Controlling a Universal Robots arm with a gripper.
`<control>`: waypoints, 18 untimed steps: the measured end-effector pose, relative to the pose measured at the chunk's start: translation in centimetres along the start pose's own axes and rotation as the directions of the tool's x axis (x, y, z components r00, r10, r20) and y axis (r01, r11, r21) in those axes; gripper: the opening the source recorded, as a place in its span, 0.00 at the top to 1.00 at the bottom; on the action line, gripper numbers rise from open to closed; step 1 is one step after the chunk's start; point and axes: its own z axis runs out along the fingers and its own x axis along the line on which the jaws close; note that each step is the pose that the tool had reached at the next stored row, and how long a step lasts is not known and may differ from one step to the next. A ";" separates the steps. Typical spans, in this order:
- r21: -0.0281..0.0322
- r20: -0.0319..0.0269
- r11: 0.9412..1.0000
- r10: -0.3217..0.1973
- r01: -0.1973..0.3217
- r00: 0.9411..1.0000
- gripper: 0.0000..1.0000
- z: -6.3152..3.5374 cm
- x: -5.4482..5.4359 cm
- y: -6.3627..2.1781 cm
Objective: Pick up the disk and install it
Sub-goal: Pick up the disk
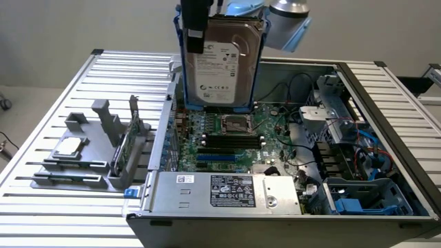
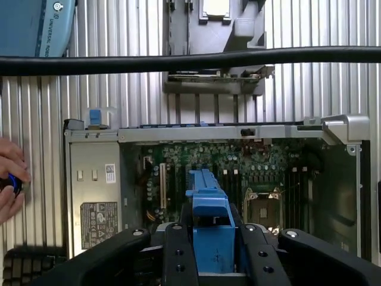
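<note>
The disk (image 1: 222, 64) hangs upright in its blue frame, held clear above the open computer case (image 1: 386, 98). In the exterior view it is at 12 o'clock from the motherboard (image 1: 234, 134). The gripper (image 2: 212, 231) is clamped on the disk's upper edge, with one black finger (image 1: 193, 18) lying across the labelled face. The power supply (image 1: 227, 191) sits at 6 o'clock from the motherboard. A grey holder (image 1: 103, 111) carrying a square chip (image 1: 69, 147) and a green card (image 1: 124, 142) lies on the table (image 1: 41, 206) at 9 o'clock from the case. A person's hand (image 2: 9, 179) is near the power-supply end.
</note>
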 end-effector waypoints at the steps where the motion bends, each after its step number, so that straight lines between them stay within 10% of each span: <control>1: -0.001 0.000 1.000 0.000 0.000 1.000 0.67 -0.03 0.1 -0.37; 18: -0.012 0.003 1.000 0.000 0.000 1.000 0.67 -0.59 2.7 -6.55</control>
